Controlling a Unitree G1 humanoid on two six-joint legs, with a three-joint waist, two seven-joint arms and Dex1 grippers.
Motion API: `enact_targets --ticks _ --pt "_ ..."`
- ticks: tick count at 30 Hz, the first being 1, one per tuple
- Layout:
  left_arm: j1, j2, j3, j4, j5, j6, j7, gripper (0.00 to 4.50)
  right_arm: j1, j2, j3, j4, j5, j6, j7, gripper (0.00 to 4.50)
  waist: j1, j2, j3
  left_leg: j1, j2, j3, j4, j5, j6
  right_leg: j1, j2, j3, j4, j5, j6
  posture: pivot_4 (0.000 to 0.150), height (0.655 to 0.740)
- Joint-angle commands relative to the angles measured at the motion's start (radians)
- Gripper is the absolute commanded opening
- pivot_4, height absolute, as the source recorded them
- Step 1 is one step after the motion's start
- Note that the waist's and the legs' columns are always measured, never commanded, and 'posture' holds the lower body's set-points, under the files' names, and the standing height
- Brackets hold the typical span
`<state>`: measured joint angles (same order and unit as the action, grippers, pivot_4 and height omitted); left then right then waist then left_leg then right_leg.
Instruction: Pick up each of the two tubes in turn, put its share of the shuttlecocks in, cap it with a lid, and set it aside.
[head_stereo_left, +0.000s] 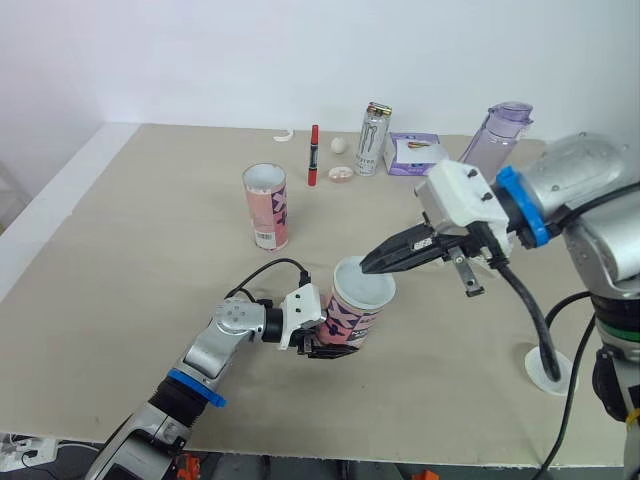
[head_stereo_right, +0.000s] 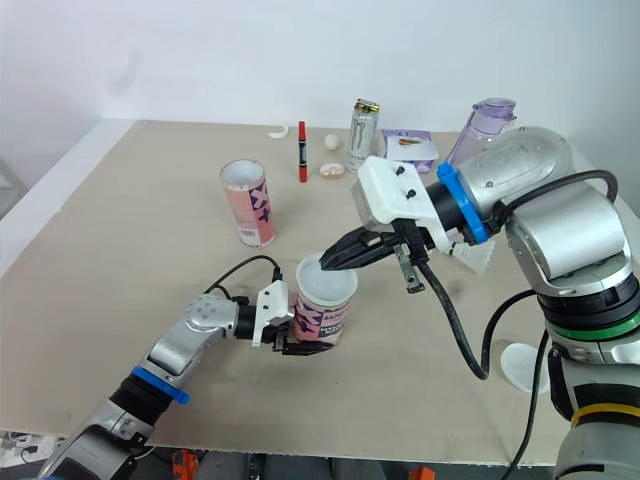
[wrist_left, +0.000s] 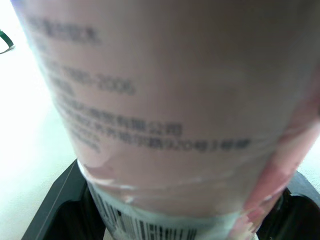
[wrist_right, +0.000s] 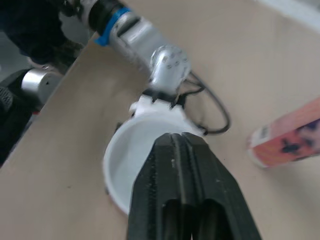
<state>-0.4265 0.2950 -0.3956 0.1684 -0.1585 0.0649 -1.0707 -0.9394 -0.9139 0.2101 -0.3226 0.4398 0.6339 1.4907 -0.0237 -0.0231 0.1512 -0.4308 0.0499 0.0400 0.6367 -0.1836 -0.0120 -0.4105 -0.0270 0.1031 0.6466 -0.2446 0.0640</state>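
Observation:
My left gripper (head_stereo_left: 335, 347) is shut on the lower part of a pink printed tube (head_stereo_left: 355, 310) near the table's front middle. The tube leans slightly, and its top is a white recessed lid (wrist_right: 131, 160). My right gripper (head_stereo_left: 367, 267) is shut, its black fingertips (wrist_right: 172, 140) over the far rim of that lid. In the left wrist view the tube's label (wrist_left: 165, 115) sits between my black fingers (wrist_left: 52, 210). A second pink tube (head_stereo_left: 266, 205) stands upright farther back on the left, its top white.
A white disc (head_stereo_left: 548, 366) lies on the table at the right, by my right arm's cable. Along the back stand a red marker (head_stereo_left: 313, 155), a white ball (head_stereo_left: 339, 145), a drink can (head_stereo_left: 372, 139), a purple box (head_stereo_left: 413, 153) and a purple bottle (head_stereo_left: 497, 138).

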Motion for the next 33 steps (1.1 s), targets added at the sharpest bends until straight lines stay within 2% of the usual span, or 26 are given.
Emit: enact_targets --ticks 1,16,33 --pt "0.026 0.024 -0.018 0.059 0.047 0.044 0.013 3.12 -0.002 -0.017 0.003 -0.018 -0.022 -0.021 -0.008 0.06 0.0 0.0 0.0 0.0 0.0 0.0 0.0 0.0 0.0 0.0 0.0 0.0 0.0 0.0 0.0 0.15 0.74" --pt "0.032 0.019 -0.013 0.058 0.047 0.047 0.029 3.12 0.045 -0.007 0.079 0.01 -0.111 -0.11 0.007 0.06 0.0 0.0 0.0 0.0 0.0 0.0 0.0 0.0 0.0 -0.001 0.0 0.0 0.0 0.0 0.001 0.15 0.74" --pt "0.03 0.018 -0.013 0.065 0.048 0.038 0.033 3.12 0.051 0.038 0.087 0.036 -0.129 -0.171 0.018 0.06 0.0 0.0 0.0 0.001 0.0 0.0 0.0 0.0 0.0 -0.001 0.0 0.0 0.0 0.0 0.0 0.15 0.74"
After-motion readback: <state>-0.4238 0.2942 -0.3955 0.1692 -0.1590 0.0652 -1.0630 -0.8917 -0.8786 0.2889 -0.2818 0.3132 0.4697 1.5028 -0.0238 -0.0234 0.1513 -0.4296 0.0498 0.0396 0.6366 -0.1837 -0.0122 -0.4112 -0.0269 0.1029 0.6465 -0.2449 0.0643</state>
